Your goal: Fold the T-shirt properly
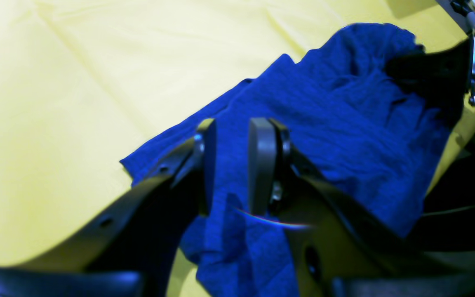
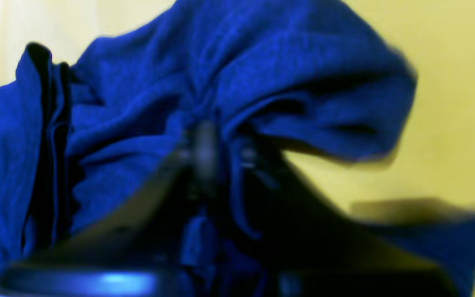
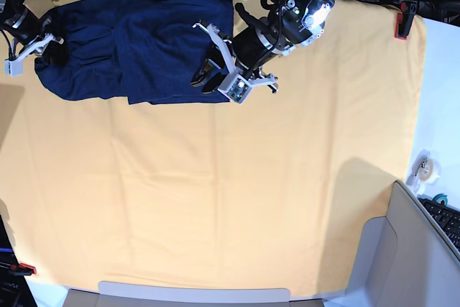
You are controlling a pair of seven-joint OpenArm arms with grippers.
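1. Dark gripper fingers fill the foreground of the left wrist view: the left gripper (image 1: 232, 165) has its two pads a little apart, with nothing between them, and is hovering above the T-shirt (image 1: 336, 136).
2. From below the gripper, the blue cloth stretches away in a wrinkled band toward the upper right of the same view, where the other arm's dark gripper meets its far end.
3. Seen from the right wrist, the right gripper (image 2: 221, 152) is blurred, yet its jaws look pressed together on a bunched gather of the T-shirt (image 2: 237, 74), which puckers around the tips and drapes to both sides.
4. Seen from the base camera, the T-shirt (image 3: 136, 44) lies at the far edge of the table, spread sideways in the upper left of the view.
5. Its one end sits under the left gripper (image 3: 208, 73), near the middle of the far edge.
6. Its other end reaches the right gripper (image 3: 44, 42), at the far left corner.
7. Under everything lies the yellow-orange table cloth (image 3: 237, 199), with faint crease lines.
8. An orange clamp (image 3: 399, 23) holds the cloth at the far right corner.
9. Two rolls of tape (image 3: 424, 167) sit on the white surface beyond the cloth's right edge, near a keyboard (image 3: 444, 221).
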